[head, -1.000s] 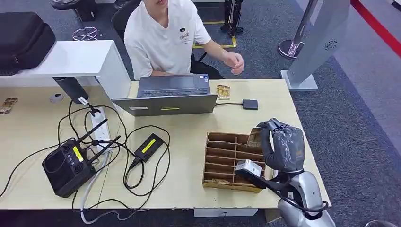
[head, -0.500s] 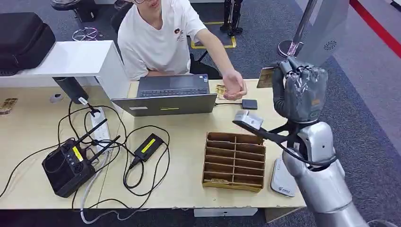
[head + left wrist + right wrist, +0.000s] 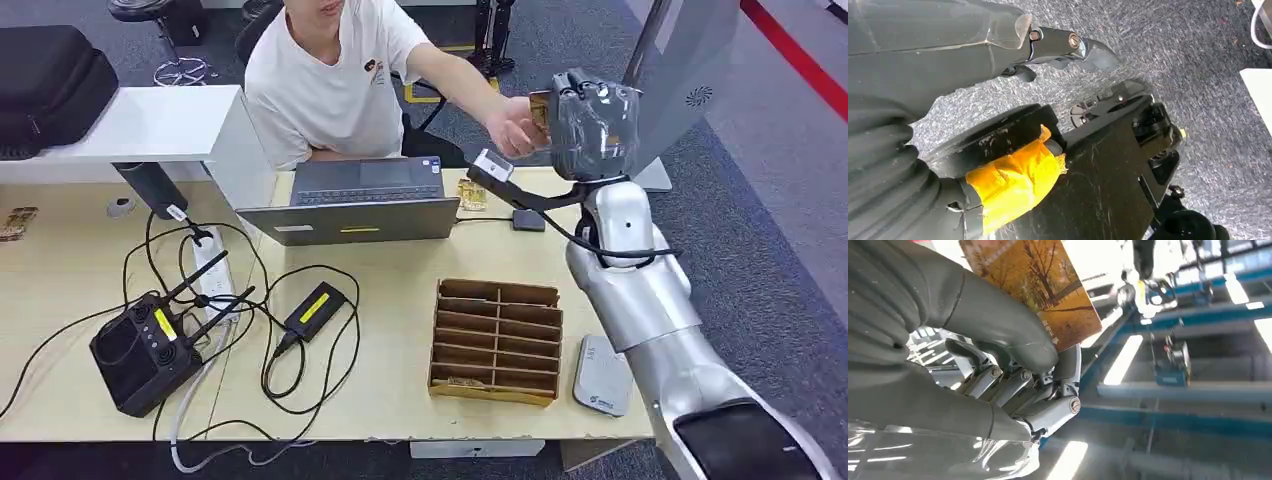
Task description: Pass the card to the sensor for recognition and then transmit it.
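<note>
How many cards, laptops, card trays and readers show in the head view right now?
Cards: 3, one in the right hand, a stack by the laptop, one at the desk's left edge
Laptops: 1
Trays: 1
Readers: 1
Total: 6

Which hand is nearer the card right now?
Right. The right hand holds the card up toward the person's hand, thumb pressed on it. The left hand hangs low over the carpet beside the robot's body, well away from it.
</note>
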`<act>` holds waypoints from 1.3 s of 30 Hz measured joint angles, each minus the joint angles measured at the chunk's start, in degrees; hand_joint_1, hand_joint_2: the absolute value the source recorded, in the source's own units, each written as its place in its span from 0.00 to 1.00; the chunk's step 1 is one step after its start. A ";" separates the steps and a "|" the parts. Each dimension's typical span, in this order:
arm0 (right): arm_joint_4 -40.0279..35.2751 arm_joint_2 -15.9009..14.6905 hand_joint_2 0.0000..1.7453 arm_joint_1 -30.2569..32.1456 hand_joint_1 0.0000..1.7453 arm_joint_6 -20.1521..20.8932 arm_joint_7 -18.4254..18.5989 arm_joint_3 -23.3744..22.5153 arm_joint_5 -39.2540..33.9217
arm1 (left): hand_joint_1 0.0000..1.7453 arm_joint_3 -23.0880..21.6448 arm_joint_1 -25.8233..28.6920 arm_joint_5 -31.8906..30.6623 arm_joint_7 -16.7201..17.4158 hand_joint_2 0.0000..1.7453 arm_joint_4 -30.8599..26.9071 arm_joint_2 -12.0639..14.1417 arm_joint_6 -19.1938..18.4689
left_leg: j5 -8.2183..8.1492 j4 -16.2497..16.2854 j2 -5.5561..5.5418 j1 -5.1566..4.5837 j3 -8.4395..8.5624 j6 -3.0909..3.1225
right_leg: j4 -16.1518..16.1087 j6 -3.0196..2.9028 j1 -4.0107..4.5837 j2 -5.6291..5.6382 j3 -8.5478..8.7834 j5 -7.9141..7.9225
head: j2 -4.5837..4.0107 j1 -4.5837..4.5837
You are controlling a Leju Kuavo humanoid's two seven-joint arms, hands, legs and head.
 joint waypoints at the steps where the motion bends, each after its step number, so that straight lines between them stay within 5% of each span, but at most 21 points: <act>1: 1.97 0.24 1.00 -0.50 1.00 0.00 0.33 0.00 0.52 | 0.00 -0.02 -0.01 -0.07 0.00 1.00 0.00 -0.06 -0.04 | 0.00 0.00 0.00 0.00 0.01 0.00 | 0.00 0.00 0.00 0.00 0.00 0.00 | 0.00 0.02; 5: 7.82 0.98 1.00 -1.03 1.00 -0.02 1.16 -0.11 1.07 | 0.00 -0.02 -0.03 -0.04 0.00 1.00 0.00 -0.26 -0.15 | 0.00 0.00 -0.04 0.00 -0.01 0.00 | -0.01 0.00 0.00 -0.03 -0.03 0.00 | 0.00 0.00; 6: 8.74 1.05 1.00 -0.96 0.00 -0.02 1.27 -0.24 1.09 | 0.00 -0.02 -0.03 -0.04 0.00 1.00 0.00 -0.33 -0.15 | 0.00 0.00 -0.04 0.00 -0.03 0.00 | -0.01 0.00 0.00 -0.04 -0.04 0.00 | 0.00 0.00; 18: 11.99 0.87 1.00 1.56 0.00 -0.09 0.57 -4.68 1.51 | 0.00 0.00 0.13 0.96 -1.03 1.00 0.00 -0.46 -1.31 | 0.00 0.00 -0.03 0.00 -0.06 0.00 | -0.02 0.00 0.00 -0.02 -0.12 0.00 | 0.00 0.00; 24: 12.43 -1.91 1.00 2.27 0.00 -0.11 0.72 -7.02 1.53 | 0.00 0.11 0.22 1.73 -1.03 1.00 0.00 -0.44 -0.74 | 0.00 0.03 -0.07 -0.01 -0.06 0.00 | -0.03 0.00 0.00 -0.06 -0.11 0.00 | 0.00 0.00; 39: 9.33 -23.13 1.00 13.14 0.00 -0.26 -3.87 -20.62 -7.65 | 0.00 3.52 1.12 5.14 -1.07 1.00 0.00 0.72 0.13 | -0.11 0.09 -0.41 -0.05 -0.25 0.18 | -0.17 0.08 -0.02 -0.39 -0.10 0.00 | 0.00 0.00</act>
